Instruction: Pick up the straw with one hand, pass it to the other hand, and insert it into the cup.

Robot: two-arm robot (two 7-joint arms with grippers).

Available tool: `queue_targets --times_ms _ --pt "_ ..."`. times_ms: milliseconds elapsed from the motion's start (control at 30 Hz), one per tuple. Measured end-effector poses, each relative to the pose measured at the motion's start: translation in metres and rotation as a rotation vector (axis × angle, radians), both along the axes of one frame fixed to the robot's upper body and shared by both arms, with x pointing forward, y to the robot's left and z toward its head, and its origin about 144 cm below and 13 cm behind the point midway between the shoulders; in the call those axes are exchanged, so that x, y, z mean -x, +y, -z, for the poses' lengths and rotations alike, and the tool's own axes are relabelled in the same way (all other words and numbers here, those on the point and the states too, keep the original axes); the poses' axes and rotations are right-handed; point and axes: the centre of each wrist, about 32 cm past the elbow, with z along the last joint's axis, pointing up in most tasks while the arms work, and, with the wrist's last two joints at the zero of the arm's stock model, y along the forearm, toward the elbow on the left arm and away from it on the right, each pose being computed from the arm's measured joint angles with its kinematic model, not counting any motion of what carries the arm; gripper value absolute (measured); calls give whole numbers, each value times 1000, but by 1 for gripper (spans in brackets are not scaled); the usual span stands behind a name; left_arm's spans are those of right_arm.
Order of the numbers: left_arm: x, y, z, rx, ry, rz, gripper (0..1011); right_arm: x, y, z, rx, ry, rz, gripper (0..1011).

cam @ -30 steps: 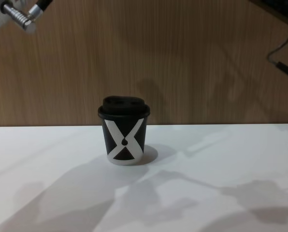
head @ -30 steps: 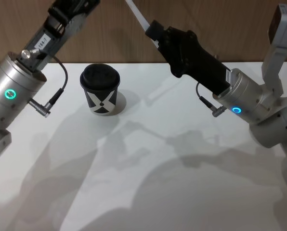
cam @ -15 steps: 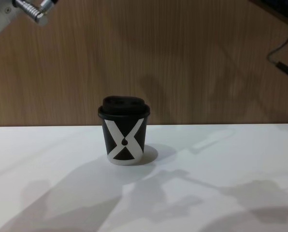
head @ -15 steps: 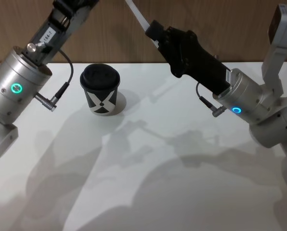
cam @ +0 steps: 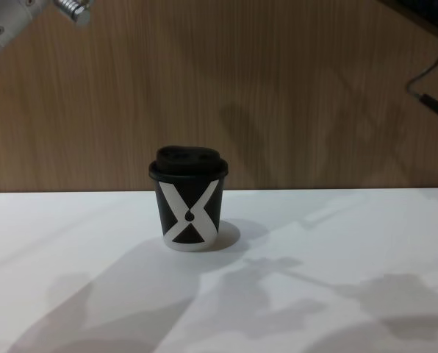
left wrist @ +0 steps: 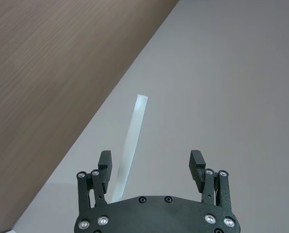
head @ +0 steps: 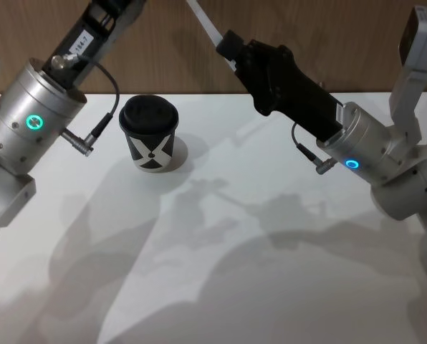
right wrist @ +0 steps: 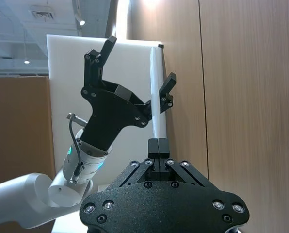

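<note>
- The handover is the step in hand: the right gripper (head: 228, 47) is clamped on the straw (head: 203, 20), holding it in the air above the far edge of the table (head: 271, 272), in front of the wooden wall (head: 342, 43)
- In the right wrist view its two fingers are pressed together on the lower end of the thin white tube, which rises straight out from them
- The left gripper (left wrist: 151, 162) is up at the free end with its jaws spread wide and holding nothing; the straw runs between its fingers (left wrist: 104, 160), close beside one and well apart from the other, and whether it touches the near one I cannot tell
- The cup (head: 149, 132) stands upright on the table with its domed lid on, below and between the two arms, nothing touching it
- Next move, as I judge it: the left gripper needs to centre the straw a little better and close on it firmly before the right one lets go; a release too soon would drop the tube
- After that the straw must be brought upright over the lid and lowered into its opening, which is small, so aim matters
- Writing: the cup bears a bold white X with a small drop mark at its crossing; a white label (head: 83, 43) on the left arm carries dark characters too small to read
</note>
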Motion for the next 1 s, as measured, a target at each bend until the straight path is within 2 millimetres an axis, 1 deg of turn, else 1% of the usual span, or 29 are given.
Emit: queue_targets --times_ms 567,633,767,833,867,933,1000 --pt "-1 -5 -5 -7 -5 -44 1002 0 0 0 0 0 0 0" --pt "-1 -5 -6 -15 -5 -53 988 0 0 0 0 0 0 0" --pt "0 -5 -6 -26 -4 -64 912 0 0 0 0 0 0 0" --pt "0 -6 -7 -36 -6 -71 847 0 0 0 0 0 0 0" --pt "0 -6 -7 -39 -7 -73 832 0 0 0 0 0 0 0" --pt "0 -7 -8 -46 -11 -79 755 0 0 0 0 0 0 0" --pt "0 -7 -8 -51 -13 -81 727 0 0 0 0 0 0 0"
